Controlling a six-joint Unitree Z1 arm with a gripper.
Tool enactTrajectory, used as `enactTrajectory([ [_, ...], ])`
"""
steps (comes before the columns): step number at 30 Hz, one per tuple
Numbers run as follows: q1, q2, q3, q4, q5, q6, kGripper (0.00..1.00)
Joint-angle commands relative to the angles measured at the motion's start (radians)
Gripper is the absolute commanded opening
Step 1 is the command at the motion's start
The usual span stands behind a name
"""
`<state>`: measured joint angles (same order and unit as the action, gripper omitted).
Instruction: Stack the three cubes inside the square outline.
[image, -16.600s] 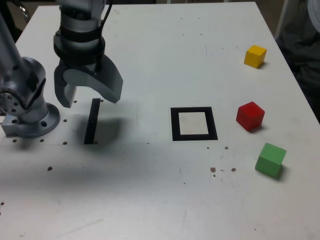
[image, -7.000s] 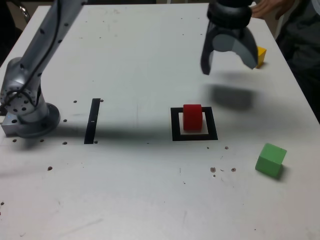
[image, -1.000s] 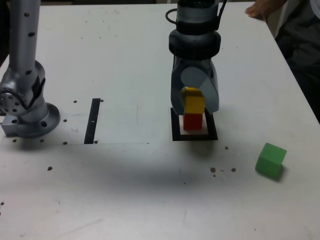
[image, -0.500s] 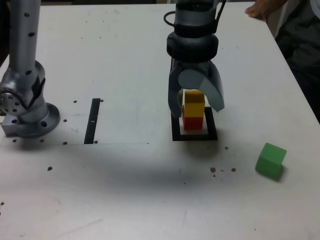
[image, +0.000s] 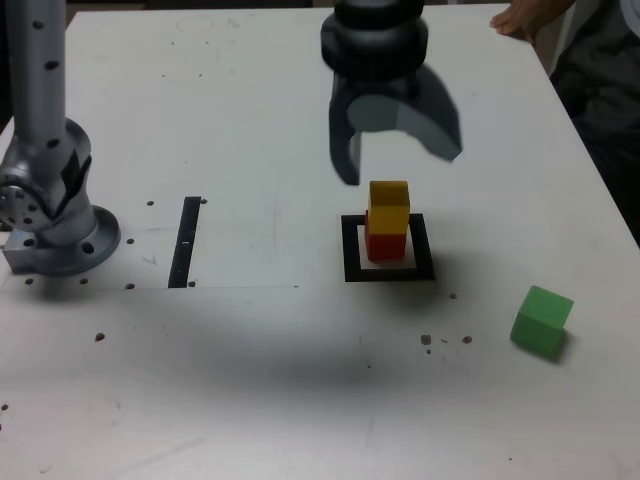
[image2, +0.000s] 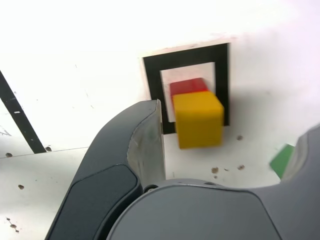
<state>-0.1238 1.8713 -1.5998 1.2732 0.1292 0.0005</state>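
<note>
Directly beneath the gripper (image: 397, 150), a two-block stack is seen inside the square outline (image: 388, 248): the yellow cube (image: 388, 207) is set on the red cube (image: 384, 243), and neither is touched by the jaws. The gripper is held spread apart above the stack, with nothing between its fingers. Compared with half a second ago, when the jaws were lowered around the yellow cube, the gripper has been raised clear of it, and the stack has been left standing in place. One second ago the yellow cube was still enclosed between the fingers. In the wrist view the yellow cube (image2: 198, 118) is seen below the gripper (image2: 225, 150), between the two dark fingers (image2: 130, 165), and it covers most of the red cube (image2: 187, 86), of which only a strip shows at one edge; the black frame of the square outline (image2: 152, 80) is visible around both. The green cube (image: 542, 320) lies on the white table (image: 250, 100), well apart from the gripper toward the exterior view's lower right, unmoved since the earlier frames. Off to the exterior view's left of the gripper, a narrow black strip (image: 185, 241) is laid on the table near the arm's base (image: 55, 225).
</note>
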Motion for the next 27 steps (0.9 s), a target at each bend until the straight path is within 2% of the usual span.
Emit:
enactTrajectory([
  [1,-0.021,0.022,-0.053,0.029,0.010,0.002,1.00],
  [11,-0.116,0.186,-0.344,0.165,0.009,0.029,1.00],
  [22,-0.180,0.370,-0.576,0.221,-0.029,0.066,1.00],
  [27,-0.189,0.441,-0.632,0.226,-0.048,0.095,1.00],
])
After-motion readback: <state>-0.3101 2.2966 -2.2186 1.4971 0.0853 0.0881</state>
